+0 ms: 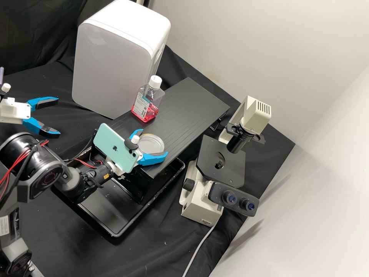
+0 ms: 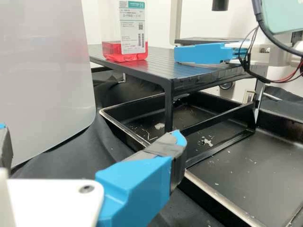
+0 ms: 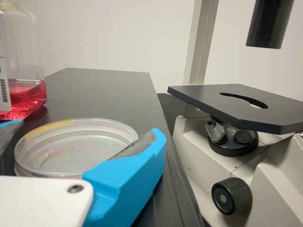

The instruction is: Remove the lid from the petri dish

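Where the high view lays out the whole bench, the petri dish [image 1: 154,141] sits just left of the frame's centre, on the near end of a raised black shelf [image 1: 188,104]. The right gripper [image 1: 153,146] is around it, open, with one blue finger on each side of the rim. At the left edge of that frame the left gripper [image 1: 57,117] hangs over the black cloth, well apart from the dish, its fingers spread wide and holding nothing. A flask of red liquid [image 1: 146,102] stands farther up the shelf, a white box [image 1: 115,54] fills the upper left, and a microscope [image 1: 223,169] stands to the right.

The right wrist view brings the dish [image 3: 71,146] close in its lower left. It is round, shallow and clear, and its lid [image 3: 94,124] is on. There is a yellowish strip along part of the rim and a faint brownish streak inside. The right gripper [image 3: 90,130] brackets it here. One finger [image 3: 137,156] lies close against the rim, though whether it touches cannot be told. To the right are the microscope's stage [image 3: 236,101] and a black focus knob [image 3: 232,196].

The left wrist view looks in from the side. The left gripper [image 2: 90,142] is open in the lower part of the frame. Beyond it a black tray [image 2: 142,118] flecked with pale specks lies under the shelf [image 2: 156,66], and the flask [image 2: 125,30] is at the top.
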You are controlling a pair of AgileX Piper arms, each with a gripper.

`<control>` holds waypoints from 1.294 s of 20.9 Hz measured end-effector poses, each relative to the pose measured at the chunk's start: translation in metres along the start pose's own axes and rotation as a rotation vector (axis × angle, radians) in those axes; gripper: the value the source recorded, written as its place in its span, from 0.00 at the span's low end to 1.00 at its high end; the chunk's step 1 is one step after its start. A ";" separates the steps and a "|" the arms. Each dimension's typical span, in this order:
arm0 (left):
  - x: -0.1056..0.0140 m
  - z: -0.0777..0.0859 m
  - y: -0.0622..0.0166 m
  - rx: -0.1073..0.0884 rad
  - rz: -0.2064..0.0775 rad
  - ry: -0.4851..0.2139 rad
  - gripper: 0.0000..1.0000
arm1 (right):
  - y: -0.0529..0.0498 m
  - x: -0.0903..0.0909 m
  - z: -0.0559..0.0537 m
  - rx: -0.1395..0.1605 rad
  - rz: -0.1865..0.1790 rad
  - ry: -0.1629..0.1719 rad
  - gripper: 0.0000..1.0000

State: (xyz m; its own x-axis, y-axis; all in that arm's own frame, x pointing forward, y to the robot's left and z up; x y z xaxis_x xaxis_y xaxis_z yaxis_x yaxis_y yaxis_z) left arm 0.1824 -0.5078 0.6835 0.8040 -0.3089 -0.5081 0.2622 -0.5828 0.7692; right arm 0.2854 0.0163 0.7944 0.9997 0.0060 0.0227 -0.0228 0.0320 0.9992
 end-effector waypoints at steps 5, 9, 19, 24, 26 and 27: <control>0.000 0.004 -0.0010 0.003 -0.004 -0.017 1.00 | 0.000 0.000 0.000 -0.004 0.000 0.000 1.00; 0.000 0.004 -0.0038 0.004 -0.017 -0.018 1.00 | 0.000 0.000 0.000 -0.005 -0.001 -0.003 1.00; 0.000 0.006 -0.0042 0.004 -0.018 -0.027 1.00 | 0.015 -0.003 -0.006 -0.003 0.044 0.014 1.00; 0.000 0.007 -0.0046 0.006 -0.018 -0.029 1.00 | 0.015 -0.003 -0.006 -0.002 0.044 0.014 1.00; 0.000 0.008 -0.0048 0.006 -0.019 -0.033 1.00 | 0.015 -0.003 -0.006 -0.002 0.042 0.011 1.00; 0.000 0.009 -0.0049 0.009 -0.020 -0.034 1.00 | 0.015 -0.003 -0.006 -0.002 0.042 0.011 0.00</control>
State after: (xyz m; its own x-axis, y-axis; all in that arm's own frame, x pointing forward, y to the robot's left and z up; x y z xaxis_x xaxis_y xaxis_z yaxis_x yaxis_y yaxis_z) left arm 0.1766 -0.5115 0.6764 0.7799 -0.3228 -0.5362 0.2731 -0.5954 0.7556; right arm 0.2821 0.0227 0.8090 0.9978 0.0188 0.0640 -0.0646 0.0338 0.9973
